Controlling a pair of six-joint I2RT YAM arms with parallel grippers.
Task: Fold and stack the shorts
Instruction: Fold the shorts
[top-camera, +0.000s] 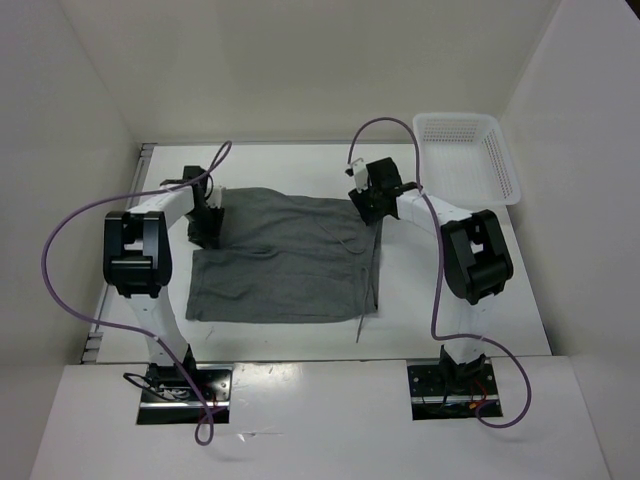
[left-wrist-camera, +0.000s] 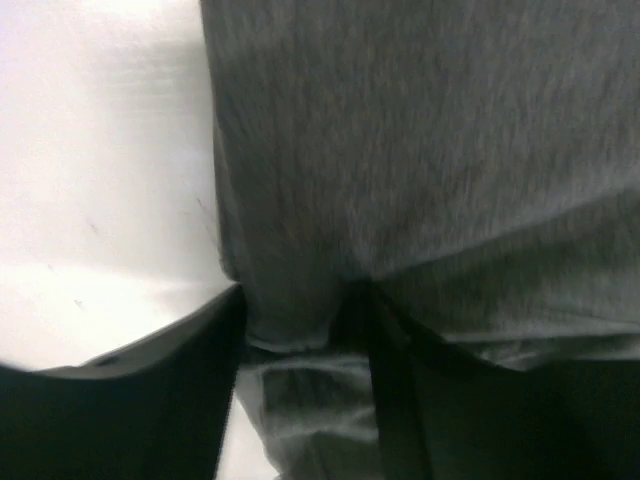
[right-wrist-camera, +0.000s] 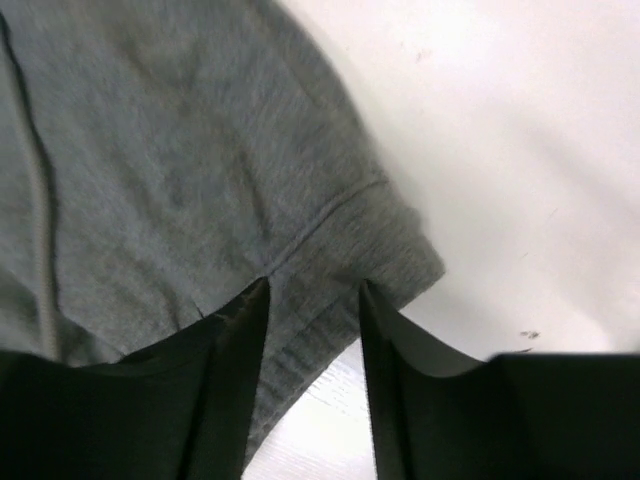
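**Shorts not gripped, no fold yet**

The shorts (top-camera: 285, 265) lie spread flat on the table (top-camera: 300, 165). The left gripper (top-camera: 207, 224) is opening at the far leg hem. The right gripper (top-camera: 369, 208) is opening at the far waistband corner. Folding and stacking both remain.

The shorts (top-camera: 280, 265) lie on the table (top-camera: 470, 295). The basket (top-camera: 503, 150) stands behind and right of them, apart. The left gripper (top-camera: 210, 226) sits midway along the shorts' leg side, the right gripper (top-camera: 368, 206) at their far waistband corner.

Mid-grey shorts (top-camera: 280, 265) flat, waistband rightward, two wide legs leftward.
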